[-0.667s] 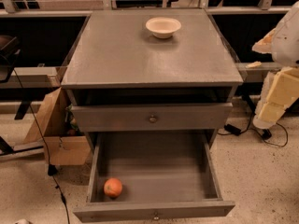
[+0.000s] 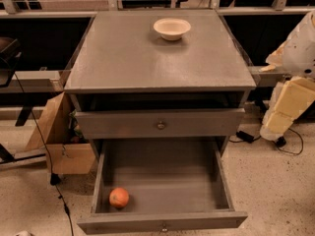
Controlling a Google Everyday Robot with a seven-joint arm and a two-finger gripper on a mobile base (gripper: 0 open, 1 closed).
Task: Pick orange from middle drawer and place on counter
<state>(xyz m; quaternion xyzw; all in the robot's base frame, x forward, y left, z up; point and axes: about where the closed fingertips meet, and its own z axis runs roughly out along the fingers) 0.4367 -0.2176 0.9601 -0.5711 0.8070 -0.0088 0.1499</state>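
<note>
From the one camera view, the job looked to be at its very start. The orange (image 2: 119, 197) lay on the floor of the middle drawer (image 2: 172, 181), in the front left corner, close to the left wall and just behind the front panel. The drawer stood pulled fully out, so nothing blocked the way down to the fruit.

The gripper (image 2: 280, 117) hung off to the right of the cabinet, above counter height and well apart from both the drawer and the orange. I could not tell whether it was released or clenched, but it carried nothing that I could see.

By my reckoning the step in hand was the approach, with the reach not yet made. The next move would call for swinging across to the left and coming down inside the tall drawer walls. Those walls left little room beside the fruit, and a round orange might roll if nudged.

The counter (image 2: 147, 58) was a flat grey top with a cream bowl (image 2: 172, 28) near its back edge, so there was plenty of bare surface in front for setting the fruit down. Beneath it sat a shut drawer front with a brass knob (image 2: 161, 125).

Around the cabinet were a cardboard box (image 2: 59, 141) on the left, a thin cable trailing beside it, a pale speckled floor (image 2: 275, 191) and a rail along the back.
</note>
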